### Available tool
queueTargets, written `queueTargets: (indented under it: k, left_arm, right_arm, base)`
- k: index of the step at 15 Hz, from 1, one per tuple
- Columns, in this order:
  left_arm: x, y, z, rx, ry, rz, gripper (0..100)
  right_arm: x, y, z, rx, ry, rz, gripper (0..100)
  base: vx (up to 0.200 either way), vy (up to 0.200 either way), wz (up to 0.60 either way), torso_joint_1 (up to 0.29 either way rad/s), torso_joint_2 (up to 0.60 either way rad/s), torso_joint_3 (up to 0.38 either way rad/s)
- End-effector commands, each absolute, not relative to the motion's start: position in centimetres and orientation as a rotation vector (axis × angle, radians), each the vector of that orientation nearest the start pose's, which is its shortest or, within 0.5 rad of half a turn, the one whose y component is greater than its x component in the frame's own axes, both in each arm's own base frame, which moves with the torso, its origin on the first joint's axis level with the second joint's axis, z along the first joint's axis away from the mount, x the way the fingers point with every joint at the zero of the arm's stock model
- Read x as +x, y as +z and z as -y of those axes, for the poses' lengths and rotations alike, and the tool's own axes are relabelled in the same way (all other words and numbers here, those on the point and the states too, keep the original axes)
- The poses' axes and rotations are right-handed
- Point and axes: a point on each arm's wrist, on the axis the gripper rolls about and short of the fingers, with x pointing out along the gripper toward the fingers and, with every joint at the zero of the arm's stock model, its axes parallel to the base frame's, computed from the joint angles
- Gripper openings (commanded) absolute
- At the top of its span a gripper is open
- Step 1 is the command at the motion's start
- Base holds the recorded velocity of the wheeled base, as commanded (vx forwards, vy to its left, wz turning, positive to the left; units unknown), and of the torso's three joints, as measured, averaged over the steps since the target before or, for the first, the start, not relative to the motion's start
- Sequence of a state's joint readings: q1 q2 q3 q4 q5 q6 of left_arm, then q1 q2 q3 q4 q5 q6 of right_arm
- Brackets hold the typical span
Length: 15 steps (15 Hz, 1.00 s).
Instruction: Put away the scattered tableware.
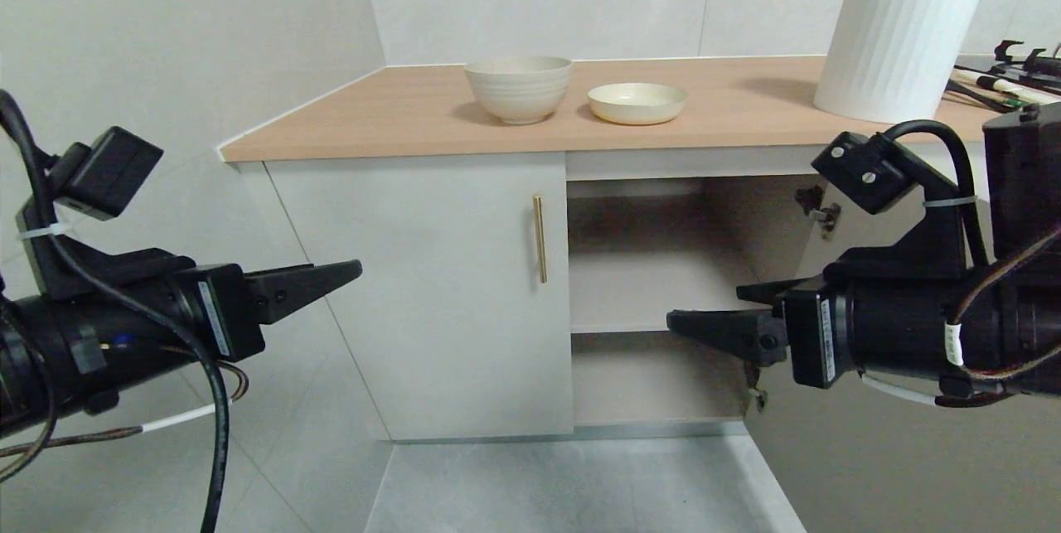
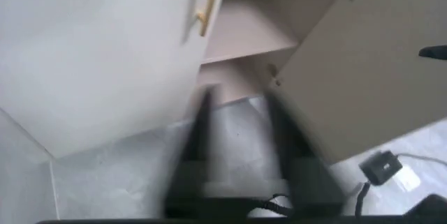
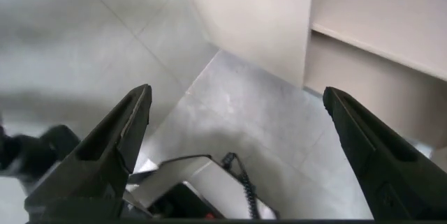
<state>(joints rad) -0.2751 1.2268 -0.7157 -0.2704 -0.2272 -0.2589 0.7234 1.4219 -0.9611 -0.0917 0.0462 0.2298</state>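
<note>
1. The deep ribbed bowl (image 1: 519,88) stands on the wooden countertop (image 1: 373,123) near its front edge, higher than both claws and well apart from them.
2. A shallow dish (image 1: 637,102) sits near the bowl on the robot's right side, with a small gap between them.
3. Both pieces are upright with their mouths facing up. They are round, so neither has a long axis, and as a pair they line up along the counter's front edge.
4. The left gripper (image 1: 352,269) hangs low in front of the closed cabinet door (image 1: 431,293), left of its brass handle (image 1: 539,238). In the left wrist view its fingers (image 2: 199,133) are spread and hold nothing.
5. The right gripper (image 1: 704,307) is level with the open cabinet bay, just before the inner shelf (image 1: 655,288). Its jaws are released wide and empty, as the right wrist view (image 3: 236,95) shows.
6. A tall white ribbed container (image 1: 903,31) stands farther right on the counter.
</note>
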Motion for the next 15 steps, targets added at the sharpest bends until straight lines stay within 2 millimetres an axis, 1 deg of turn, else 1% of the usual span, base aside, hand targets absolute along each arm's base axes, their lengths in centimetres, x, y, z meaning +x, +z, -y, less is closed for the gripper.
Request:
queueTargets:
  k: [1,5,9,12,15]
  left_arm:
    - [18.1,23.8,5.2,-0.251,-0.445,-0.304,100]
    - [17.7,24.5,4.3,-0.255,-0.410,-0.263,100]
    - [17.8,24.5,4.3,-0.253,-0.411,-0.256,100]
    - [17.7,24.7,4.3,-0.250,-0.411,-0.252,100]
    - [17.7,24.7,4.3,-0.250,-0.412,-0.249,100]
  right_arm:
    - [18.3,25.0,-15.8,0.109,0.681,-0.441,100]
    - [18.6,25.2,-15.2,0.112,0.621,-0.426,100]
    - [17.6,26.2,-14.3,0.113,0.618,-0.424,100]
    - [16.9,26.6,-13.7,0.118,0.631,-0.407,100]
    - [16.8,26.7,-13.7,0.120,0.631,-0.406,100]
  base:
    - [0.000,0.000,0.00,0.000,0.00,0.000]
    - [0.000,0.000,0.00,0.000,0.00,0.000]
    - [0.000,0.000,0.00,0.000,0.00,0.000]
    - [0.200,0.000,0.00,0.002,0.00,0.001]
    - [0.200,0.000,0.00,0.006,0.00,0.004]
